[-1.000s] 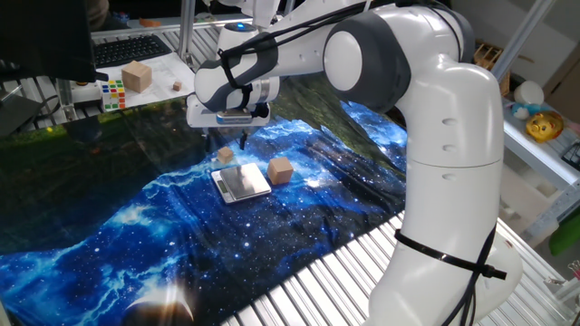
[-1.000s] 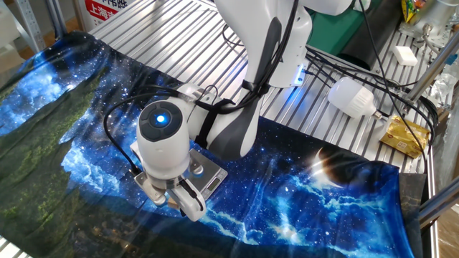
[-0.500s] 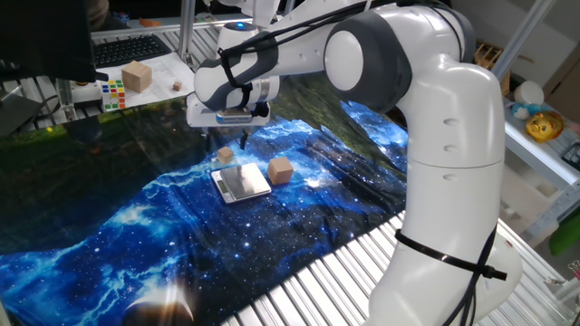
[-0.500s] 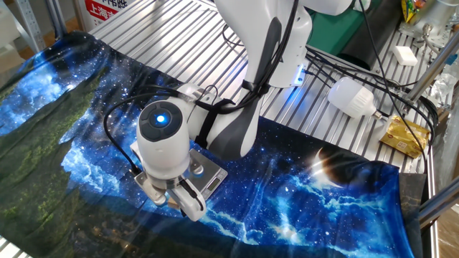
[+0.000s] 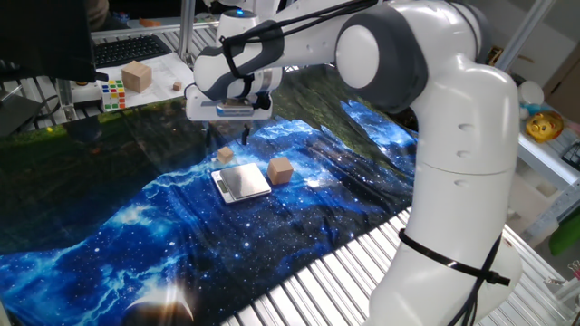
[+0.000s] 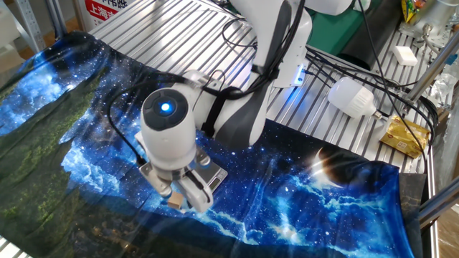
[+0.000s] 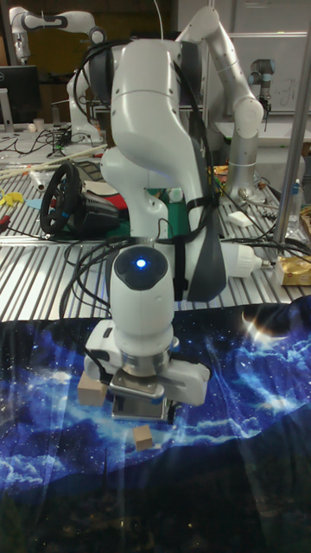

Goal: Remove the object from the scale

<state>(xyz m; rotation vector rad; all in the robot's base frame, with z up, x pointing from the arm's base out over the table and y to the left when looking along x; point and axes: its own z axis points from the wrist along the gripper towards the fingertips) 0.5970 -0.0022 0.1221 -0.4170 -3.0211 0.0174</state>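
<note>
Well, from where I stand the scale [image 5: 241, 183] has nothing on its plate, and the small tan block [image 5: 225, 156] sits on the starry blue cloth [image 5: 136, 226] just beside the scale's far corner, apart from its rim as far as I can see. The gripper [image 5: 244, 136] hangs above that block and the far edge of the scale, not touching either. Its dark fingertips stand well apart, so the claw is wide open; it does not seem to be carrying anything. I'd judge the removal itself done and the step in hand to be the getaway: the next move calls for a straight rise away from the scale, with no sideways sweep while the fingers are low. A tan cube [image 5: 280, 169] stands just beside the scale on the side toward the robot's base, so a low swing that way could knock it. On the near side of the scale the cloth lies open and bare, which is the easy room. Well beyond the scale, past the cloth's far edge, a bigger cardboard cube [image 5: 137, 75] and a colour puzzle cube [image 5: 112, 93] sit out of the way.
</note>
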